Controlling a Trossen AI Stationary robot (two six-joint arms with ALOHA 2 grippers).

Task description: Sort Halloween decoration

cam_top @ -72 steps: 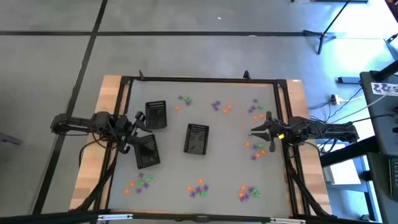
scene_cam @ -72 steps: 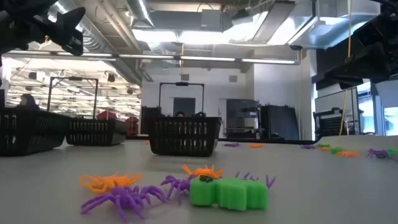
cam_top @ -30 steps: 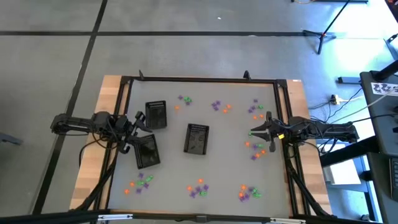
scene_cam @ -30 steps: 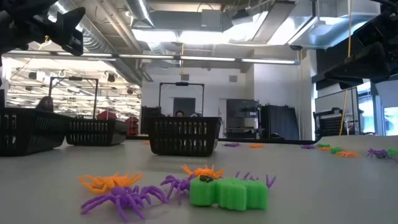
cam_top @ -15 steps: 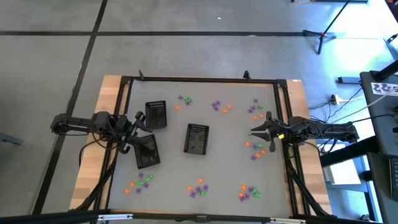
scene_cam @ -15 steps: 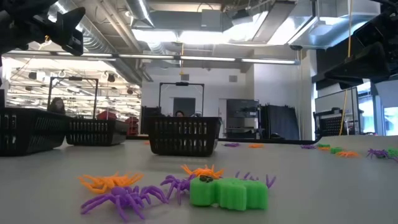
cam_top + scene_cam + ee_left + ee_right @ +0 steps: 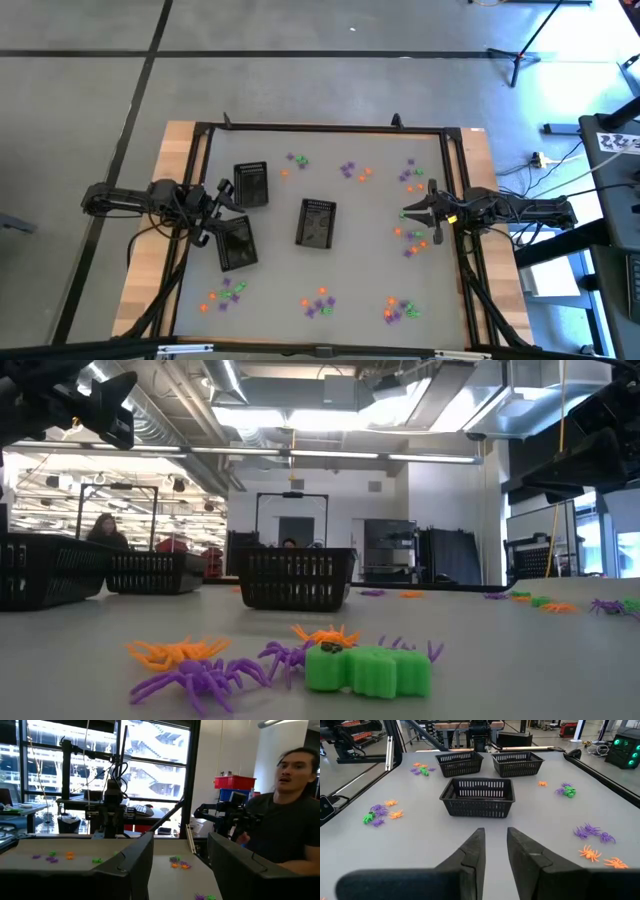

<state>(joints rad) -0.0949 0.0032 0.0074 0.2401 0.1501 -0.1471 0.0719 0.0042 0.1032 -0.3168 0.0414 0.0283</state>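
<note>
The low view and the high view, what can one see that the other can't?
Only the low view shows the room behind the table, with a person far off, and it shows the purple spider and green piece up close. Only the high view shows the whole table, all seven little piles, the left gripper by two baskets and the right gripper, both open. Both show the three black baskets and the trinkets.
</note>
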